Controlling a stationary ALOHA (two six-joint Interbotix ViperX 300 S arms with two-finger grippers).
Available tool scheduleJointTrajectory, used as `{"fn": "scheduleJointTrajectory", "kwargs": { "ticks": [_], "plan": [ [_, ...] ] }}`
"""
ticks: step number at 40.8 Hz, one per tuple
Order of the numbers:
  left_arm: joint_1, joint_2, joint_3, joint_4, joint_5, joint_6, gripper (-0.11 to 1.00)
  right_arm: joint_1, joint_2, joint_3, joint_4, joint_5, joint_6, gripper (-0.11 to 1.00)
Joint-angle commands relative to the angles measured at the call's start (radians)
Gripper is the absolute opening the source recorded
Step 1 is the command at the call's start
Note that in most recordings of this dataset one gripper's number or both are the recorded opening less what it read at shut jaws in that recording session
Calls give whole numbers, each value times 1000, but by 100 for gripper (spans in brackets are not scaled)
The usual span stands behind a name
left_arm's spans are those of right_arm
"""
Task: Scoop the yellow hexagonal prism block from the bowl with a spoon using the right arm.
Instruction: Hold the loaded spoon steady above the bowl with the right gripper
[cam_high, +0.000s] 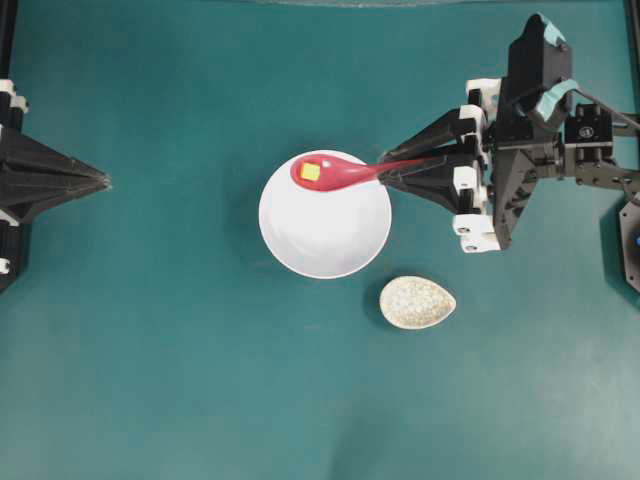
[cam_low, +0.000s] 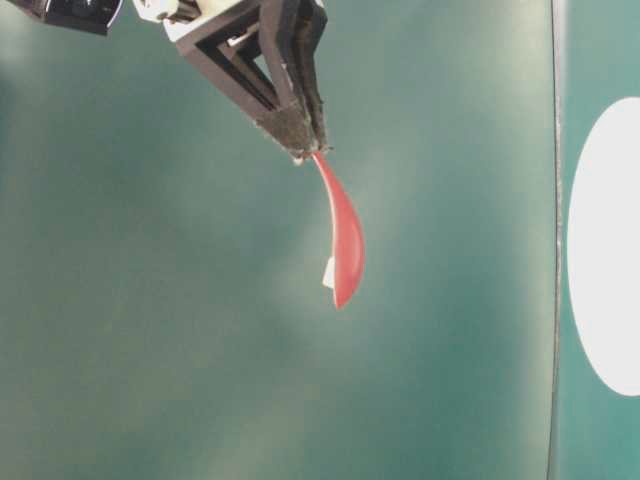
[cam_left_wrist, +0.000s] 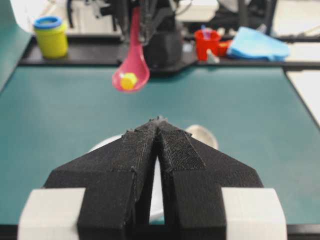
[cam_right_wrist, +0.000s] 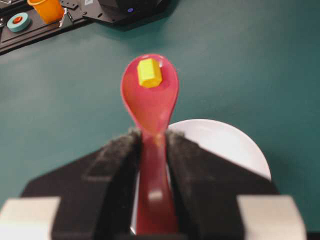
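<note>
Overhead: right claw (cam_high: 392, 172) grips the spoon (cam_high: 335, 172) by its handle, the yellow hexagonal prism block (cam_high: 311, 171) in its scoop, over the bowl (cam_high: 325, 235) at eleven o'clock. Left wrist: left claw (cam_left_wrist: 159, 123) clenched, empty, parked clear. Right wrist: scoop level, probably so the block stays put.

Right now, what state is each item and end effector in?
Spoon: gripped by its handle, lifted above the bowl.
Yellow block: resting in the spoon's scoop.
Bowl: upright on the table, nothing visible inside.
Spoon rest: unoccupied, beside the bowl.
Right end effector: shut on the spoon.
Left end effector: shut, holding nothing.
</note>
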Motion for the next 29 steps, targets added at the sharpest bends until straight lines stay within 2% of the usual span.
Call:
{"fn": "scheduleJointTrajectory", "kwargs": {
  "ticks": [1,29],
  "plan": [
    [2,8,-28,2,-5,-2,0,-2,-20,-15,-2,-11,-2,25],
    [2,6,-28,2,-5,-2,0,-2,-18,-15,-3,-18,-2,25]
  ]
}}
